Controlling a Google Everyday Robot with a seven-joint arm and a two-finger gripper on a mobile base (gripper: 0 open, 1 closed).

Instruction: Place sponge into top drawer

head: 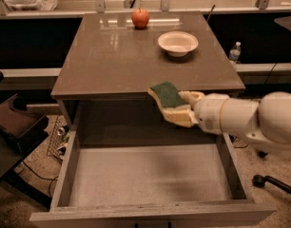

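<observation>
Camera view: the gripper point(182, 109) reaches in from the right on a thick white arm point(250, 120), just in front of the tabletop point(112, 65) edge. Its fingers are pressed together on the sponge point(167, 95), which it holds tilted with the green side up and the yellow foam below. Straight under the gripper is the top drawer point(145, 175), pulled out wide; the sponge hangs over its back part, not touching the floor. Behind the gripper a white bowl point(178, 42) stands on the tabletop, and a red apple point(140, 18) is further back, to the left.
</observation>
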